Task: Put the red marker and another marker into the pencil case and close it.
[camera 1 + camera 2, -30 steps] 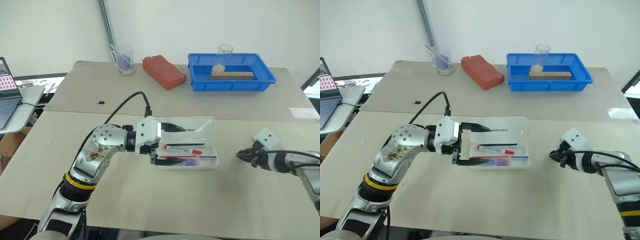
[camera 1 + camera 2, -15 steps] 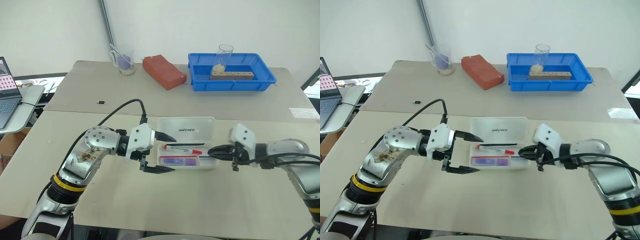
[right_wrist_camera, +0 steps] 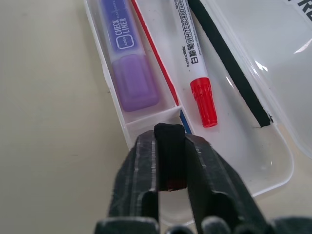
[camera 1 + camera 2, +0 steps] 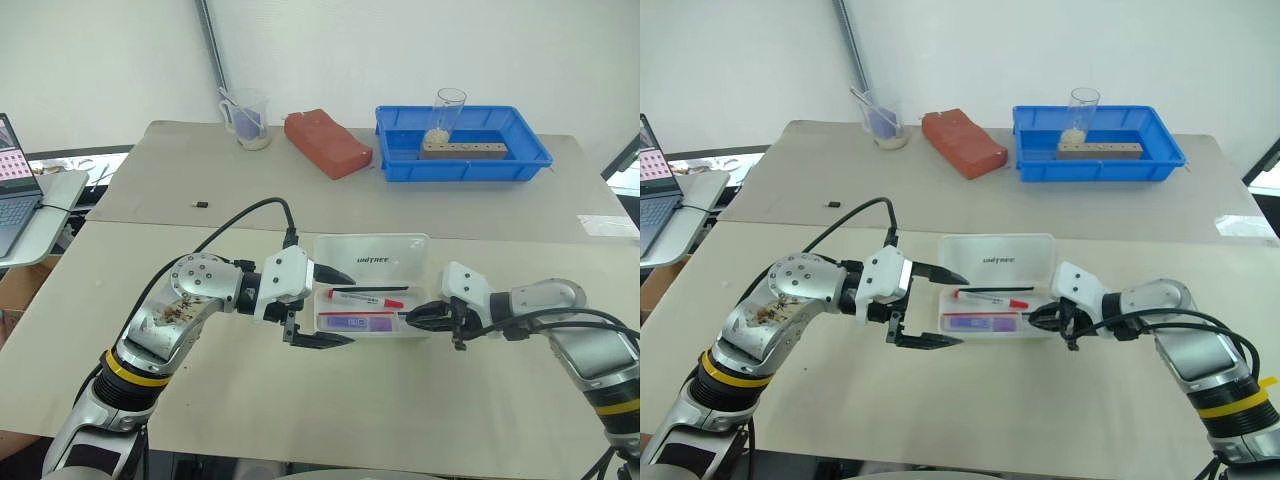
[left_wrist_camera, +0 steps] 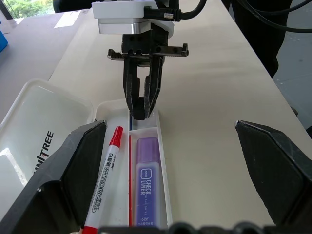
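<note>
Right end effector now sits at the right end of the case, tip down at the end wall. A second ago it hung well to the right of the case, so this arm has swung in. It is nearly closed. Left end effector is wide open and gripping nothing. It has drawn back a little along the case and now brackets only the left end, one finger over the lid's near corner and the other just in front of the case.

Both task items already lie in the case, but the right gripper still holds a small black object, which I judge is to go in before the closing. The lid lies open behind the base.

The red marker rests in the wide compartment, its long axis along the case's length and its red cap toward the right end. The purple highlighter lies parallel to it in the narrow front compartment, cap also toward the right end. A black pen lies behind the red marker, and a thin red pen lies between the marker and the highlighter.

Well behind the case on the tabletop stand a blue tray, a red block and a beaker.
</note>
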`<state>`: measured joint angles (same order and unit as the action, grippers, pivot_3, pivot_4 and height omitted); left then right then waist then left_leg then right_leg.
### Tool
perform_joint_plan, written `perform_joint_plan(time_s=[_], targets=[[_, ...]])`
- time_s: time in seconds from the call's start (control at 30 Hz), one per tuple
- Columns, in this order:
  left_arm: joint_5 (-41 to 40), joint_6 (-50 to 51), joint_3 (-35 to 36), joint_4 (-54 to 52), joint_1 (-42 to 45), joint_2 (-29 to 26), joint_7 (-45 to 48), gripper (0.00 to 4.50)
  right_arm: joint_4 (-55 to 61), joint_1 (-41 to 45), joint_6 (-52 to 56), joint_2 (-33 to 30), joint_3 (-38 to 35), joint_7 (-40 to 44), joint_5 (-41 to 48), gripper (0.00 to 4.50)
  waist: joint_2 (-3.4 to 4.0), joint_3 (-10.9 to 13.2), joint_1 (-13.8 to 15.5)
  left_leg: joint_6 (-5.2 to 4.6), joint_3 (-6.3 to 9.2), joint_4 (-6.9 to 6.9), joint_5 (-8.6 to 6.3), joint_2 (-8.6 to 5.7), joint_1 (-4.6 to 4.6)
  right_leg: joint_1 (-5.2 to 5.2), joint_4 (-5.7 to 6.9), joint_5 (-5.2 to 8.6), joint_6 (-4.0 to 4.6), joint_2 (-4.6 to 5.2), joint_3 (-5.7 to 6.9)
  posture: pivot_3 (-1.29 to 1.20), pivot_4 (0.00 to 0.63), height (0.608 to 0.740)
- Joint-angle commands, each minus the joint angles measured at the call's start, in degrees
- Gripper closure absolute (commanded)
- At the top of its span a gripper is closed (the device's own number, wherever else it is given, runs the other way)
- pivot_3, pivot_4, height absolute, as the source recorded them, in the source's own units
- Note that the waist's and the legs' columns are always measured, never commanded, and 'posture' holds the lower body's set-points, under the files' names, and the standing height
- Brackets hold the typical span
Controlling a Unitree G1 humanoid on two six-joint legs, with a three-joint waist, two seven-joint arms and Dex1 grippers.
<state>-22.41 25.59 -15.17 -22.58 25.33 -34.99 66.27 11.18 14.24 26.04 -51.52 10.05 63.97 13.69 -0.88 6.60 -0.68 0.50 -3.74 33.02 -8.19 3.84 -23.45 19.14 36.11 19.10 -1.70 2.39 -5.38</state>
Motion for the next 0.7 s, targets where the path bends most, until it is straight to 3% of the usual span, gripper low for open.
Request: perform_joint_plan(time_s=[0.03,0.17,0.2,0.3,0.4,0.67,0.7], targets=[[-0.54,-0.25,0.38,-1.39,0.51,-0.52,0.03,0.0,0.72,0.15,-0.77,-0.09,-1.84,0.18,0.53,1.88,0.0,0.0,0.01,0.0,0.0,0.0,0.0,0.0,0.0,0.0,0.0,0.0,0.0,0.0,0.0,0.0,0.15,0.74],[-0.91,0.37,1.87,-0.01,-0.03,-3.67,2.32,0.0,4.61,-1.3,3.74,-0.89,-7.07,-0.37,5.39,0.58,-0.01,0.0,0.05,0.0,0.0,0.0,0.0,0.0,0.0,0.0,0.0,0.0,0.0,0.0,0.0,0.0,0.15,0.74],[-1.53,1.19,3.12,1.11,0.12,-4.82,2.81,0.0,6.83,-1.76,6.2,-0.9,-9.49,-0.97,7.76,0.09,-0.01,0.0,-0.01,0.0,0.0,-0.01,0.0,0.0,0.0,0.0,0.0,0.0,0.0,0.0,0.0,0.0,0.15,0.74],[-3.44,4.04,7.76,7.41,2.77,-3.45,-1.24,0.0,13.42,-1.99,14.04,0.2,-15.61,-4.15,14.96,0.03,0.0,0.02,-0.02,0.0,0.01,-0.03,0.0,0.01,0.0,0.03,0.02,0.0,0.01,0.0,0.0,0.0,0.15,0.74],[-2.61,4.26,12.13,17.16,6.87,1.32,-9.19,0.71,18.58,-0.83,20.21,2.22,-19.26,-10.05,19.07,0.0,-0.07,0.03,0.28,0.0,0.09,-0.01,0.0,0.02,0.05,-0.04,0.07,0.05,-0.08,0.0,0.09,0.0,0.15,0.74],[3.35,-0.72,14.1,40.27,17.15,13.3,-22.43,4.32,23.76,5.83,27.98,6.13,-20.76,-21.54,23.75,0.0,0.02,-0.09,0.48,-0.01,0.21,0.04,0.0,-0.07,-0.22,0.11,0.06,-0.02,-0.02,0.0,0.11,0.0,0.15,0.74],[4.1,-1.44,13.71,42.53,18.13,14.08,-22.53,4.43,23.86,6.02,28.09,6.08,-20.6,-22.04,23.77,0.0,0.0,-0.09,0.55,-0.01,0.22,0.04,0.0,-0.07,-0.23,0.12,0.04,-0.02,-0.02,-0.02,0.12,0.0,0.15,0.74]])
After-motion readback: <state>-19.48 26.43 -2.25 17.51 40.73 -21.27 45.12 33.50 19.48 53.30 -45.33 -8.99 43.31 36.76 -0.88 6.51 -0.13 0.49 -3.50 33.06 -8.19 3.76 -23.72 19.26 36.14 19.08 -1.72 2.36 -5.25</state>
